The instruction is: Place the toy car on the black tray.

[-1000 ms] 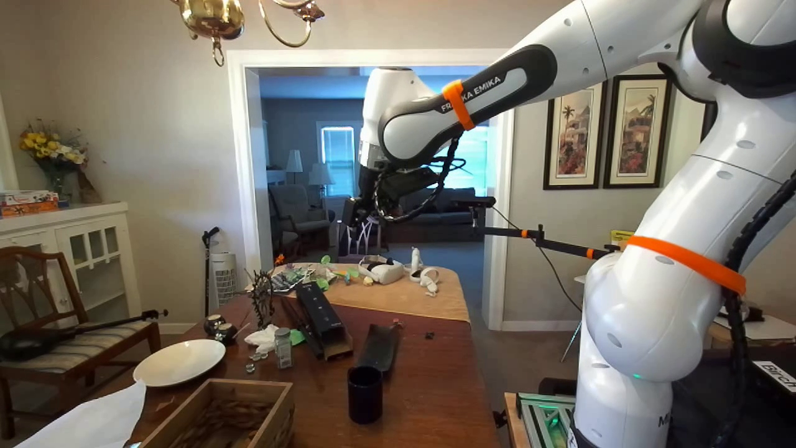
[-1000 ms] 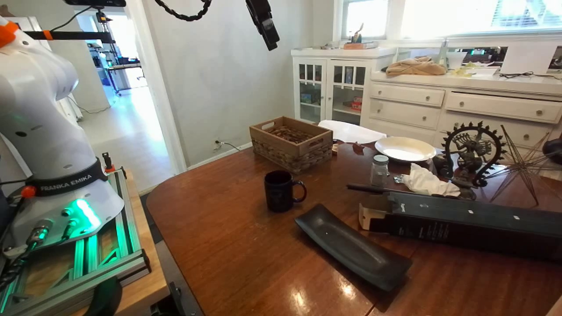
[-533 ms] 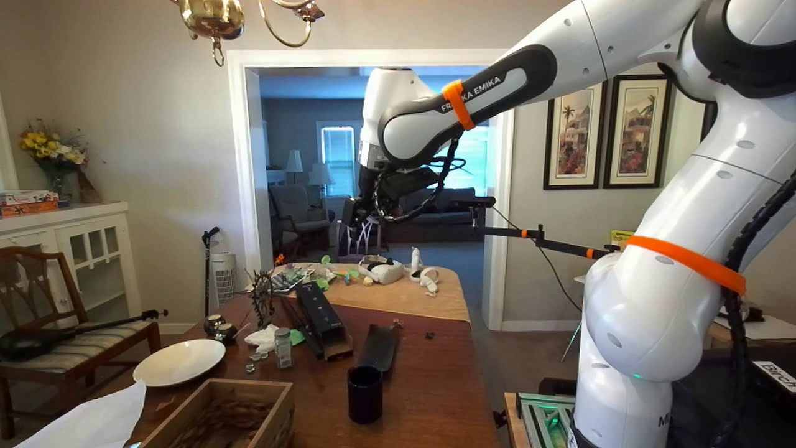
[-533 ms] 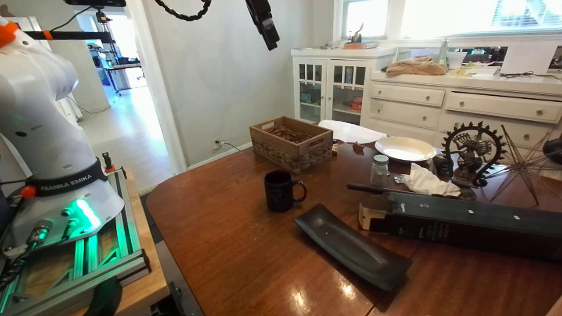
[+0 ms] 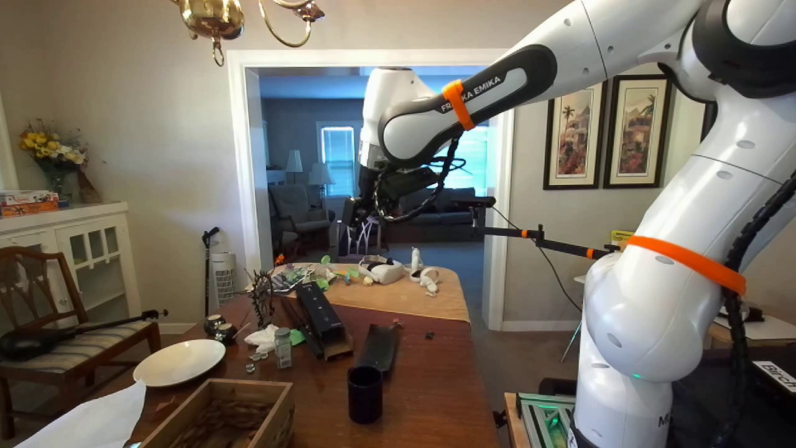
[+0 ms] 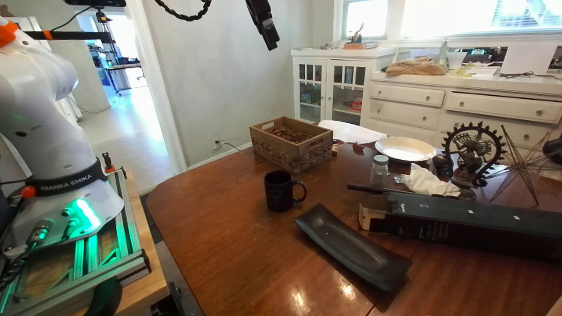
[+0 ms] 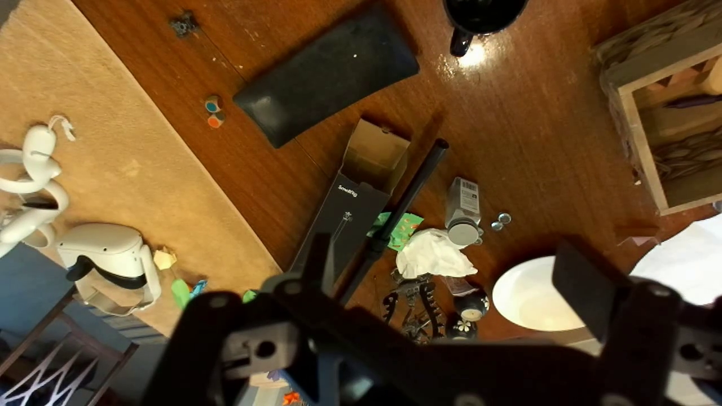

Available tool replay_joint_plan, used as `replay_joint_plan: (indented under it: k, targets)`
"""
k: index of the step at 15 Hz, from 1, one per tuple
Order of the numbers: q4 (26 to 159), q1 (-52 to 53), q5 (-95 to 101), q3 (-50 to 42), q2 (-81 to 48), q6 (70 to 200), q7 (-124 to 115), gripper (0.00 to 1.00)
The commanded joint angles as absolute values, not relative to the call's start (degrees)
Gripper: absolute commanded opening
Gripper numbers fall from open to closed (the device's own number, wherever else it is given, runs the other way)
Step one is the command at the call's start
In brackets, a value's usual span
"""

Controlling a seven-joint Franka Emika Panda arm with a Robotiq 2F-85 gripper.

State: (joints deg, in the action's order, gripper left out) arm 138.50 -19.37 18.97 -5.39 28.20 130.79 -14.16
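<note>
The black tray (image 6: 353, 248) is a long, curved dish lying bare on the wooden table, seen also in an exterior view as a dark tray (image 5: 379, 348) and in the wrist view as a black tray (image 7: 333, 73). A small dark object (image 7: 184, 23) rests on the table past one end of it; it may be the toy car, but it is too small to tell. The same dark object (image 5: 430, 335) shows right of the tray in an exterior view. My gripper (image 7: 451, 276) hangs high above the table, fingers wide apart with nothing between them.
A black mug (image 6: 279, 192) stands close to the tray. Alongside lie a long black box (image 7: 350, 214) and a black rod (image 7: 414, 183). Farther off are a glass jar (image 6: 379, 170), a white plate (image 6: 405, 149), a metal statue (image 6: 474, 151) and a wicker crate (image 6: 292, 151).
</note>
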Motion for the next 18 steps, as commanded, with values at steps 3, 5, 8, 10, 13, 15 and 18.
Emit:
replay_joint_plan:
  k: [3, 5, 8, 10, 13, 15, 18]
  targets:
    - [138.3, -19.1, 19.1, -5.7, 28.2, 130.5, -14.2, 1.00]
    - [138.3, -19.1, 19.1, -5.7, 28.2, 130.5, -14.2, 1.00]
    - [135.4, -21.0, 19.1, -4.5, 23.1, 127.6, -21.3, 1.00]
    - [135.8, -21.8, 18.2, -5.8, 21.0, 128.2, -25.3, 1.00]
    - [136.4, -22.8, 17.5, -7.6, 19.3, 130.4, -29.7, 1.00]
    - [136.9, -23.1, 16.8, -9.7, 18.0, 131.4, -29.4, 1.00]
    - [138.5, -24.1, 14.2, -13.0, 16.7, 133.0, -30.3, 1.00]
